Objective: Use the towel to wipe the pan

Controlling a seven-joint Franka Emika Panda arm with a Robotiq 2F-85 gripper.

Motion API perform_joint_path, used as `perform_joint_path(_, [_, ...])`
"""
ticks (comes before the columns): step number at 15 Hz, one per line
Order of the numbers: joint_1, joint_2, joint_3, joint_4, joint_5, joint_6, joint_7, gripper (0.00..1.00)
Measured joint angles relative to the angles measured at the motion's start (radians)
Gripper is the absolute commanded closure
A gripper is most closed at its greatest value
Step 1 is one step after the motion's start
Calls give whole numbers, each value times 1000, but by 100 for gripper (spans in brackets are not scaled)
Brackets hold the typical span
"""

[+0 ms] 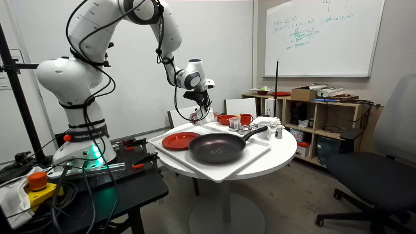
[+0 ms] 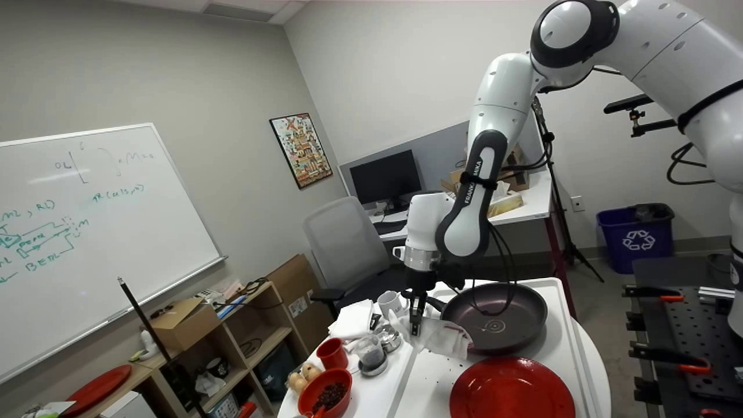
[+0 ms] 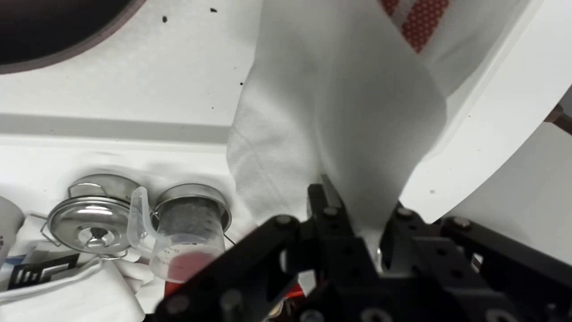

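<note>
Gripper [image 2: 415, 330] pinched on the towel [image 3: 366, 103], the unheld pan [image 1: 218, 147] could be pushed toward the table's edge [image 1: 287, 152] by hard wiping.

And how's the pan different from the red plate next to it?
The pan is nearly black, but the plate is bright red. The pan has a long handle; the plate shows none. The pan's sides stand up higher, while the plate is much flatter. Both are round and sit on the white tray.
</note>
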Motion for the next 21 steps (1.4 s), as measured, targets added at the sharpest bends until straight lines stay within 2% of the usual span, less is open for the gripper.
perform_joint_path(3, [104, 35, -90, 122, 128, -123, -60, 96])
perform_joint_path(6, [211, 89, -208, 239, 191, -214, -75, 96])
perform_joint_path(8, [260, 136, -263, 309, 222, -267, -80, 96])
perform_joint_path(12, [318, 232, -327, 427, 258, -353, -81, 96])
perform_joint_path(19, [366, 345, -383, 572, 277, -455, -79, 96])
perform_joint_path(20, [371, 354, -390, 585, 277, -461, -78, 66])
perform_joint_path(21, [377, 361, -398, 596, 277, -468, -77, 57])
